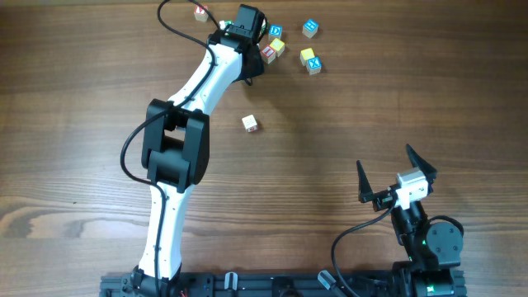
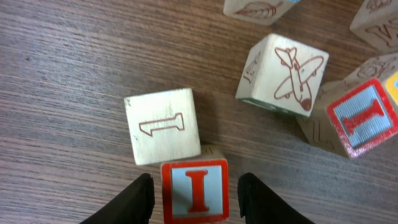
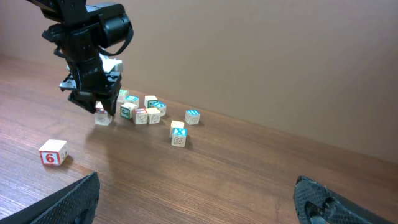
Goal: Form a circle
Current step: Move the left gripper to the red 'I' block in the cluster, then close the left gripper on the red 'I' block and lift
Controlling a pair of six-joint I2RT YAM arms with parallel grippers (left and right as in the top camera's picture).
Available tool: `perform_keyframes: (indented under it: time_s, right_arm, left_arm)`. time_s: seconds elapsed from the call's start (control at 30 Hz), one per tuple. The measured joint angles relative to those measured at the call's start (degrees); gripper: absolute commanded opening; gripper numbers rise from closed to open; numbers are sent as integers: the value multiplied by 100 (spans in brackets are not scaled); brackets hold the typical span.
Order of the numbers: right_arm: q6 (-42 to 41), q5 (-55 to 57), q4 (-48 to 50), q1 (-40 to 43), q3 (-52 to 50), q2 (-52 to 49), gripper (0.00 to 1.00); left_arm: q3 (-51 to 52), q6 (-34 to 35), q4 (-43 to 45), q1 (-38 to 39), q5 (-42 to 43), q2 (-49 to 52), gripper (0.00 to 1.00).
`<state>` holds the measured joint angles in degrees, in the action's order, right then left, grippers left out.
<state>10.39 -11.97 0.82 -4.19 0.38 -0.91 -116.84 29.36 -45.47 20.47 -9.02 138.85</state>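
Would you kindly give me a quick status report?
Left gripper open, straddling red I cube. Right gripper open, empty. Cubes clustered, no circle yet. Cream cube abuts I cube.

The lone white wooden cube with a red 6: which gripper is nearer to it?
Left. The left gripper is at the cluster of letter cubes, a short way beyond the lone white wooden cube; the right gripper is far off, near its base.

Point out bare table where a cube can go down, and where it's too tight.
Open wood lies between the lone 6 cube and the right gripper, and across everything left of the left arm. Crowded: the cube cluster at the far edge, where the left gripper straddles the red I cube.
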Motion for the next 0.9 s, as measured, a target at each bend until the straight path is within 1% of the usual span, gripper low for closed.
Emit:
perform_keyframes:
  time_s: [0.07, 0.17, 0.4, 0.5, 0.53, 0.6, 0.67, 0.73, 0.9]
  right_arm:
    - [0, 0, 0, 0, 0, 0, 100]
    - [0, 0, 0, 0, 0, 0, 100]
    - [0, 0, 0, 0, 0, 0, 100]
    - [0, 0, 0, 0, 0, 0, 100]
    - [0, 0, 0, 0, 0, 0, 100]
    - [0, 0, 0, 0, 0, 0, 100]
    - [-2, 0, 0, 0, 0, 0, 100]
    - [0, 0, 0, 0, 0, 0, 100]
    - [0, 0, 0, 0, 0, 0, 100]
  left_arm:
    - [0, 0, 61, -9, -22, 0, 46]
    - [0, 2, 92, -28, -22, 0, 43]
    - [0, 0, 61, -33, -24, 0, 41]
    - [0, 0, 4, -33, -24, 0, 39]
    - [0, 0, -15, -33, -24, 0, 36]
    - [0, 4, -55, -33, -26, 0, 35]
    - [0, -2, -57, -33, -39, 0, 36]
    - [0, -2, -57, -33, -39, 0, 39]
    - [0, -2, -52, -33, -42, 0, 38]
